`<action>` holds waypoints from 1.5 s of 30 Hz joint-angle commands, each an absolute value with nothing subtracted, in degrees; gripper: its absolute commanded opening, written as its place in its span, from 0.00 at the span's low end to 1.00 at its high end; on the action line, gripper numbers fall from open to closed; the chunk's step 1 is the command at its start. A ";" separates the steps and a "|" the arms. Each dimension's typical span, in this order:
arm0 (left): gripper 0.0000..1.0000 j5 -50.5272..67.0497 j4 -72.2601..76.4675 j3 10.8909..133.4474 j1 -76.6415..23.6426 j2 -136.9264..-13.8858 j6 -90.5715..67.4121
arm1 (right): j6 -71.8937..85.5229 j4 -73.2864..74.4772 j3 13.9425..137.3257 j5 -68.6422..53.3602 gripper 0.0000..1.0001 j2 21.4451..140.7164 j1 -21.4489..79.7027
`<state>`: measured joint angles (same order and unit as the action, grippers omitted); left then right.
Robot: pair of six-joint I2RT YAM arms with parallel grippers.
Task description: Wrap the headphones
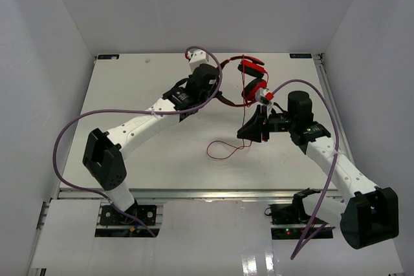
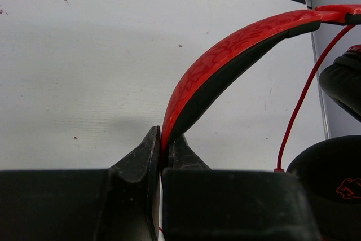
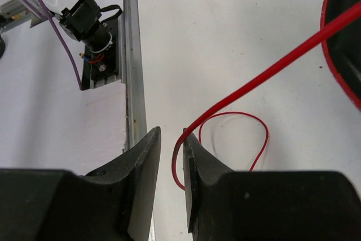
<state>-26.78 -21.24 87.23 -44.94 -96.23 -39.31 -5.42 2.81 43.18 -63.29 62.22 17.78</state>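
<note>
The red headphones (image 1: 253,83) are at the back middle of the table, their two earcups close together. My left gripper (image 1: 220,86) is shut on the red and black headband (image 2: 225,55), which is pinched between its fingertips (image 2: 163,145); a black earcup pad (image 2: 330,179) sits at the right. My right gripper (image 1: 250,134) hangs in front of the earcups, pointing nearly level. Its jaws (image 3: 172,136) stand apart, and the thin red cord (image 3: 271,71) runs between them and hooks over the right finger. The cord's slack lies in a loop (image 1: 223,150) on the table; the plug does not show.
Thick purple cables (image 1: 71,127) arc over both arms. White walls close the table at the left, back and right. A metal rail (image 3: 131,55) runs along the near edge, with an arm base (image 3: 93,32) beyond it.
</note>
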 commanded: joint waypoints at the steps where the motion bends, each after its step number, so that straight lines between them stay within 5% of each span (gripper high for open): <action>1: 0.00 -22.97 -20.28 92.78 -43.00 -92.55 -42.53 | -11.51 0.71 41.16 -61.54 0.29 61.18 18.62; 17: 0.00 -13.45 -24.70 101.52 -38.15 -90.97 -45.17 | -10.02 -16.00 35.07 -60.03 0.28 64.95 18.72; 33: 0.00 -17.93 -34.72 109.39 -38.14 -89.96 -32.21 | -13.05 -17.40 37.36 -50.67 0.19 66.49 17.58; 37: 0.00 -17.75 -36.65 112.08 -38.14 -91.14 -30.83 | -15.88 -15.48 39.24 -52.22 0.37 67.69 17.58; 42: 0.00 -17.25 -37.98 114.69 -38.14 -91.91 -30.25 | -29.40 -5.58 39.97 -54.34 0.88 69.76 17.75; 45: 0.00 -17.22 -38.39 115.38 -38.14 -91.86 -30.23 | -39.19 -1.39 39.23 -53.64 0.93 71.34 17.98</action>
<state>-17.48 -40.26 111.75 -38.30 -94.04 -29.85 -23.55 -9.09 38.14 -53.04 69.37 17.96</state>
